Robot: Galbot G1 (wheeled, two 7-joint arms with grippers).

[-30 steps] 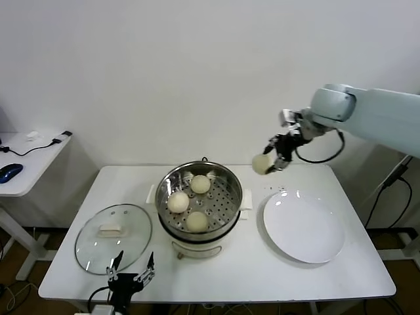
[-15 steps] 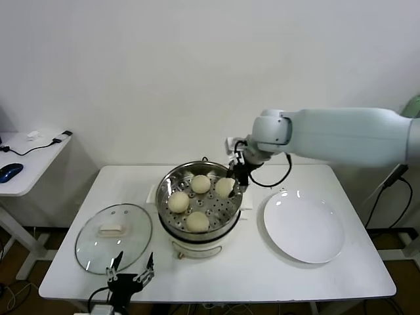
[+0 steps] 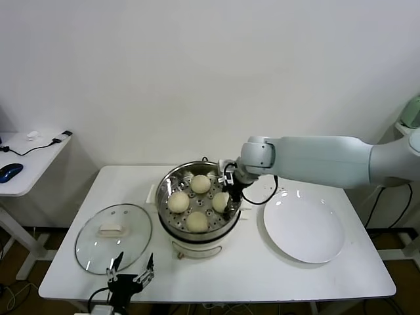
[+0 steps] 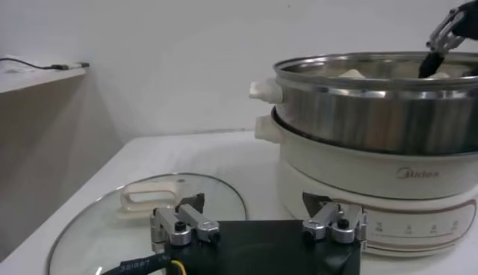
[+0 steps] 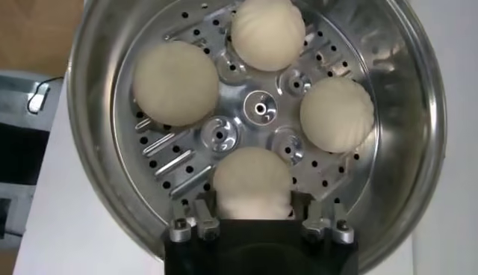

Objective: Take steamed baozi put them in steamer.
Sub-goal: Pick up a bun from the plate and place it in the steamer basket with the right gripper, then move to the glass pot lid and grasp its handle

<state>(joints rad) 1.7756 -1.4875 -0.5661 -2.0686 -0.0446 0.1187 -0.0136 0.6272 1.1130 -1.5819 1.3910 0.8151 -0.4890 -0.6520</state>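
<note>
Left hand point(image 3: 131, 274) parked open at tabletop point(image 3: 256, 275) front edge beside glass lid point(image 3: 113, 237); farther back, right hand point(image 3: 226, 199) reaches into steamer point(image 3: 198, 201), fingers flanking fourth bun point(image 5: 252, 183) on perforated tray, grip state unclear.

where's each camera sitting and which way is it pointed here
Head view: on the robot's head, looking forward and down at the white table; the right arm reaches into the steamer, the left gripper waits at the near edge.
Left wrist view: low over the table, facing sideways at the steamer's wall and the glass lid; its own jaws show, spread wide.
Right wrist view: above the steamer, looking straight down on four baozi; the right gripper flanks the nearest baozi.
Shared: all three show the steamer.
</note>
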